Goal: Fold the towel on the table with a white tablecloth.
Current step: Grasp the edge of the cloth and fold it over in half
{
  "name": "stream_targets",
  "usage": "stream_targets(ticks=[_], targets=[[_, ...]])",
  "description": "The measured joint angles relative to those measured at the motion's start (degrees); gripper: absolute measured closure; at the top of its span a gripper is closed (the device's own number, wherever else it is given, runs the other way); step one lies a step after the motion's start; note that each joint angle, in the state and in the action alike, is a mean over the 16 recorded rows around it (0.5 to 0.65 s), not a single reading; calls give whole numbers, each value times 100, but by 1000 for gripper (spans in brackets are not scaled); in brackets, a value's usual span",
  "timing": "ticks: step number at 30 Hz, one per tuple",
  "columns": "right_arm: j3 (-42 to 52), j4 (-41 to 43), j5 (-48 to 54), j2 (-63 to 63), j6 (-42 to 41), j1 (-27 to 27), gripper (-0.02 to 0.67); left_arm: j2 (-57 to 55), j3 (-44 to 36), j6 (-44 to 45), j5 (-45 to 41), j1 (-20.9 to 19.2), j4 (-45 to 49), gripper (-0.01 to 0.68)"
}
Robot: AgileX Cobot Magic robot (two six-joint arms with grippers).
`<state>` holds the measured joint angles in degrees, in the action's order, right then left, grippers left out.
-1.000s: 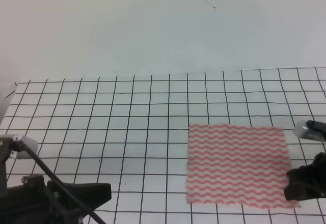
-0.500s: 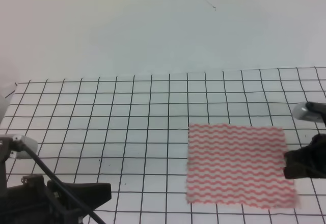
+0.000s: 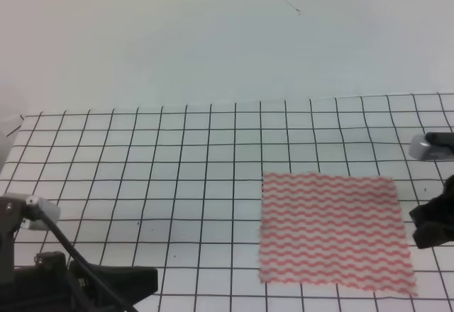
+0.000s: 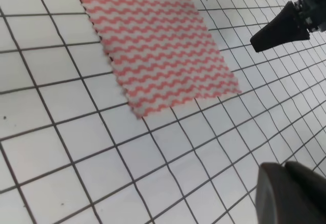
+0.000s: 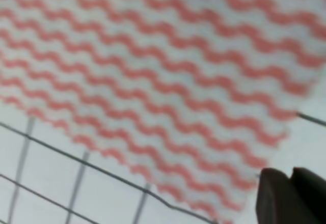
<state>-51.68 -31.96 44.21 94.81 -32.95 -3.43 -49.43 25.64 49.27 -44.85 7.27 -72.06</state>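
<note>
Flat on the white tablecloth (image 3: 177,156) lies the towel (image 3: 332,230), right of middle. Right pincer (image 3: 431,225) hangs beside its right edge, left pincer (image 3: 117,280) near-left; neither's jaw state shows. No writing visible.

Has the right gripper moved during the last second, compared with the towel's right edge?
Yes. The right gripper has shifted up the image and slightly rightward along the towel's right edge.

Open white tablecloth (image 3: 177,170) lies on every side of the flat towel (image 3: 330,230); only the right gripper (image 3: 431,225) crowds its right edge.
</note>
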Motion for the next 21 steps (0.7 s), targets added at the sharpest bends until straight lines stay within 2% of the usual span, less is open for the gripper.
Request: stream_targets(ticks=[7,13,21], targets=[[486,355,-84,-187,502,-4,549,0,0,0,-84,0,56,672],[1095,-293,-564,-280,131,-8,523,0,0,11,-88,0,86,672],[1545,-1116,-1153,-301,-430,-8,435,0,0,31,-88,0,106,672]])
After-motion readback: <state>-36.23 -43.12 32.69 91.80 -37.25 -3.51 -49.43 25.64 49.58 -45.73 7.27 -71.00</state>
